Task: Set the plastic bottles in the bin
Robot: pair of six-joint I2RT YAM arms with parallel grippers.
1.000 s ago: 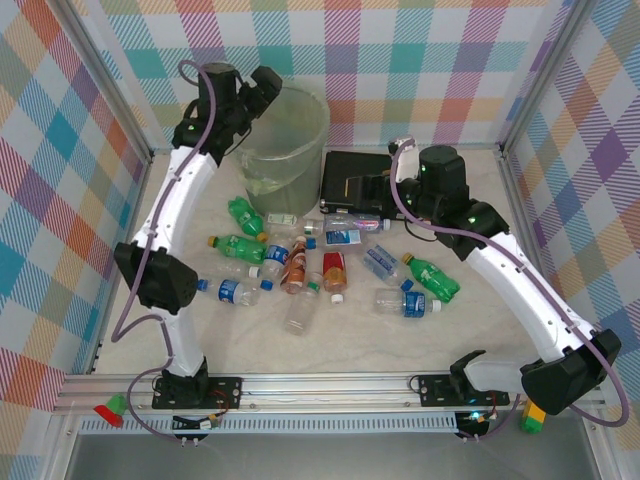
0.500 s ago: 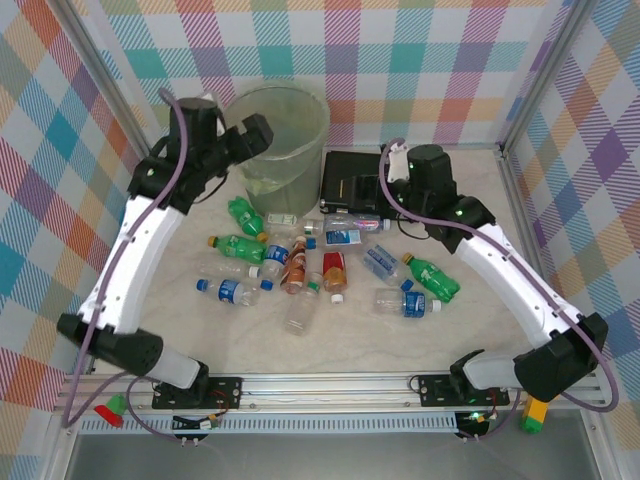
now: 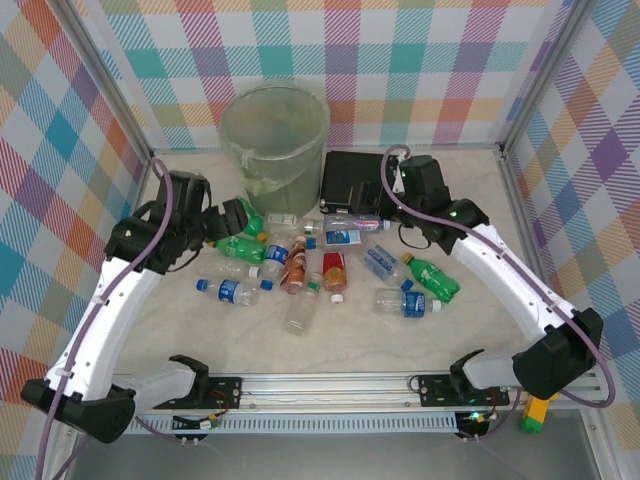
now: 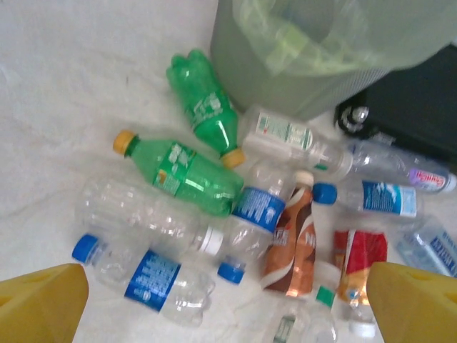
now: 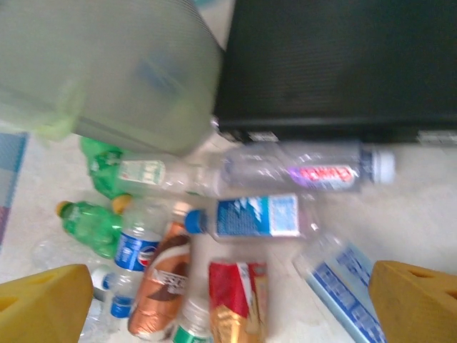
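Bottles [image 3: 300, 265] strewn flat across the table [image 3: 200, 335], just at 6 o'clock of the bin [image 3: 290, 150].
Probably empty, so light, thin-walled and springy, slick on the labels, apt to roll or squirt out of a hard pinch; best taken across the mid-body, square to the long axis, not at the cap. Closest to the left gripper [image 3: 238, 216]: the green bottles [image 4: 189, 171] at the pile's 10 o'clock, just beside the bin's foot. Both sets of jaws spread wide, holding nothing. Right gripper [image 3: 372, 192] hovering at 1 o'clock over the black case [image 3: 345, 170], above a clear bottle [image 5: 300, 171] lying along its near edge. Against a second ago: left arm swung down from the bin's rim at 11 o'clock to the pile's 9 o'clock side; right arm lowered, with little sideways shift; bottles unshifted.
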